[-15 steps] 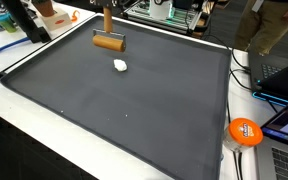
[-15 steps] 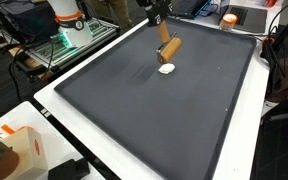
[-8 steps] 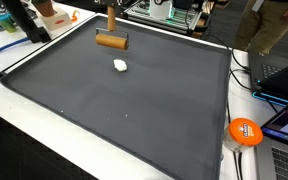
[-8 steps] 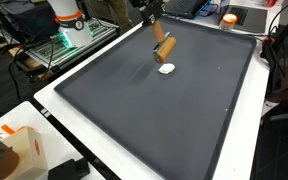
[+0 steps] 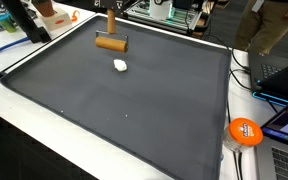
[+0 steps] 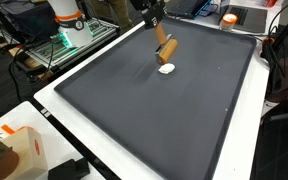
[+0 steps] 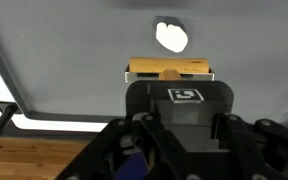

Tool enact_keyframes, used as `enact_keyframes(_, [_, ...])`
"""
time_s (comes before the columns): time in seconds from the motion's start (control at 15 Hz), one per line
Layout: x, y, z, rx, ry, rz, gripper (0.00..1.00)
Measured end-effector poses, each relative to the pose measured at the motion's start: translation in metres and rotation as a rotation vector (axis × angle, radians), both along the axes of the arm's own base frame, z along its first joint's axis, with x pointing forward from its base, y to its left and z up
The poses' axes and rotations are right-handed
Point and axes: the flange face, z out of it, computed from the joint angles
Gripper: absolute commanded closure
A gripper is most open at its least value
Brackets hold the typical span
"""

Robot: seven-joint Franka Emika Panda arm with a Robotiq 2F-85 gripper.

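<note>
Wooden T-shaped tool [image 5: 110, 42]: held by its upright handle, with the round roller head lowermost and level. It hangs near the far edge of the dark mat [image 5: 134, 110] in both exterior views. The head hangs in the air, well clear of the mat.

Gripper [image 6: 155, 20]: closed down on the top of the handle, with the jaws drawn in as far as the handle allows. In the wrist view its body covers the handle, so only the head shows beyond it.

White lump [image 5: 120, 65]: lies on the mat near the tool head, apart from it and on the side toward the mat's middle. In the wrist view it lies just past the head.

Surroundings: the mat covers most of the white counter [image 5: 14, 108]. A jar with an orange lid stands on the counter off the mat's corner, well apart from the tool.
</note>
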Motion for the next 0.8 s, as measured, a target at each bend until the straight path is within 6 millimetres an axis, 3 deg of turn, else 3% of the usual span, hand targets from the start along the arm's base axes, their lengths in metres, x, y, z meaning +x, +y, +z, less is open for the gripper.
enact_keyframes(0.53, [0.001, -0.005, -0.011, 0.054, -0.061, 0.070, 0.78])
enact_keyframes(0.8, [-0.002, -0.022, -0.018, 0.098, -0.080, 0.122, 0.78])
